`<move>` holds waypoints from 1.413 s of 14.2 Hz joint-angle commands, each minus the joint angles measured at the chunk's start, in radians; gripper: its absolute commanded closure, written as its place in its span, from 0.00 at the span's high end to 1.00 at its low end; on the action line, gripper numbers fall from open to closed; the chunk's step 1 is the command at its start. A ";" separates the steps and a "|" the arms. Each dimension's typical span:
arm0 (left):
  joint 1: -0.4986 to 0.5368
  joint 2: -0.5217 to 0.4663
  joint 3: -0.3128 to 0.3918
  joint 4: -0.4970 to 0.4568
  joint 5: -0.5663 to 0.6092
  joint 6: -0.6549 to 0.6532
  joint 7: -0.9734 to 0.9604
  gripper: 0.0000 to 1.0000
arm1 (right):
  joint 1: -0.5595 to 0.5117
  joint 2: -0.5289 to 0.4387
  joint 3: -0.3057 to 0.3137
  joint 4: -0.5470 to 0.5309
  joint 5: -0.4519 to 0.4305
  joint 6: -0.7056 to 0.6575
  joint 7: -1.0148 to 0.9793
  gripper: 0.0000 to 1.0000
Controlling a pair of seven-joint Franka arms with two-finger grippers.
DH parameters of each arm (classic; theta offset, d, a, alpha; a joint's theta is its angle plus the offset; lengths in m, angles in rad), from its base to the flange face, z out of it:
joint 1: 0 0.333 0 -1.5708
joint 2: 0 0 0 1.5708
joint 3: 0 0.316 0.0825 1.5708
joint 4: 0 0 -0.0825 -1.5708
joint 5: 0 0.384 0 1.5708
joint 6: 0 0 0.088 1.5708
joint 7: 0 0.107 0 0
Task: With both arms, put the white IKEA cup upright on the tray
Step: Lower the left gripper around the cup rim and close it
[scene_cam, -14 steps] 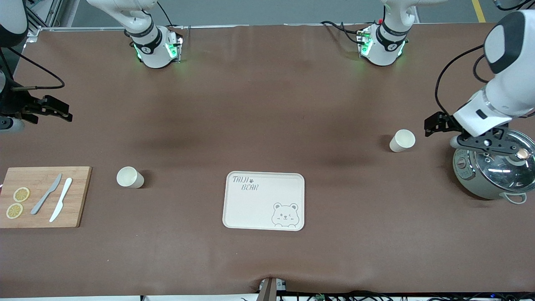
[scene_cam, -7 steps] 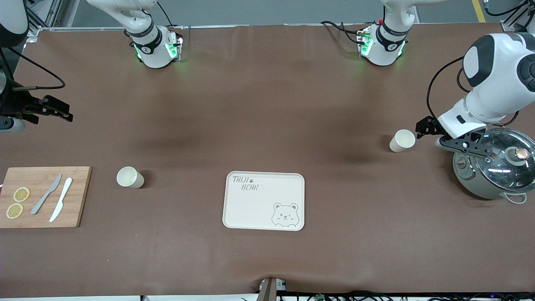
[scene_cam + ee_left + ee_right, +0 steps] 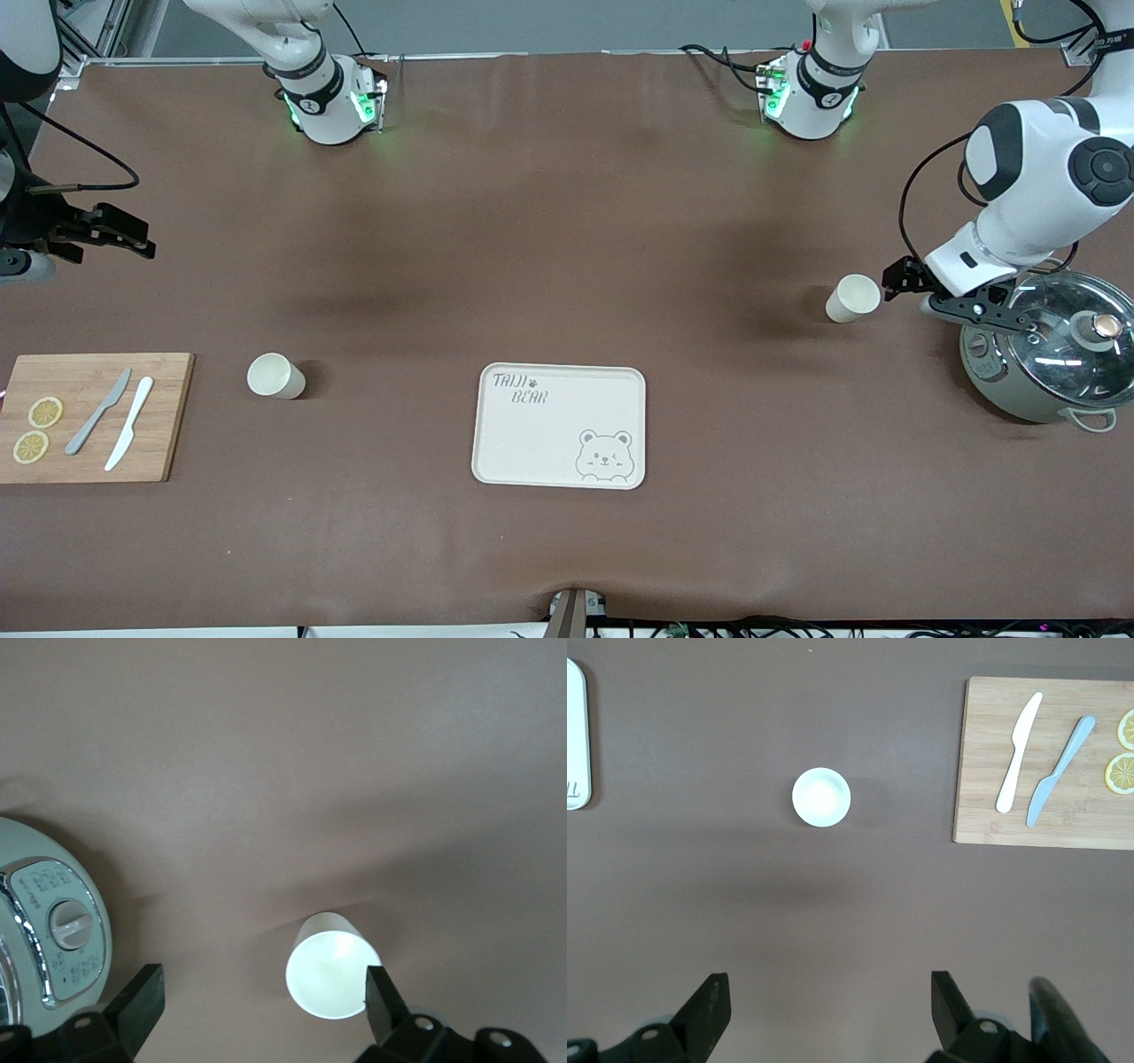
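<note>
Brown table [image 3: 567, 221] under bright light, grey floor along the top. Cream tray [image 3: 560, 425] near the front camera at mid-table, bare; white cup [image 3: 853, 298] toward the left arm's end, another cup [image 3: 275, 375] beside the cutting board [image 3: 93, 416]. Since a second ago, left gripper [image 3: 917, 288] drawn closer to its cup, fingers spread, beside the cooker [image 3: 1050, 354]. Right gripper [image 3: 106, 232] waiting, released.
</note>
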 commanded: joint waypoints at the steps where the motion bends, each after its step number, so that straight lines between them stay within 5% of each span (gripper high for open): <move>1: 0.009 -0.026 0.001 -0.083 -0.005 0.099 0.021 1.00 | -0.002 0.012 0.006 0.022 -0.013 -0.009 0.005 1.00; 20: 0.034 0.091 0.002 -0.281 -0.003 0.414 0.027 1.00 | -0.001 0.010 0.006 0.022 -0.013 -0.011 0.005 1.00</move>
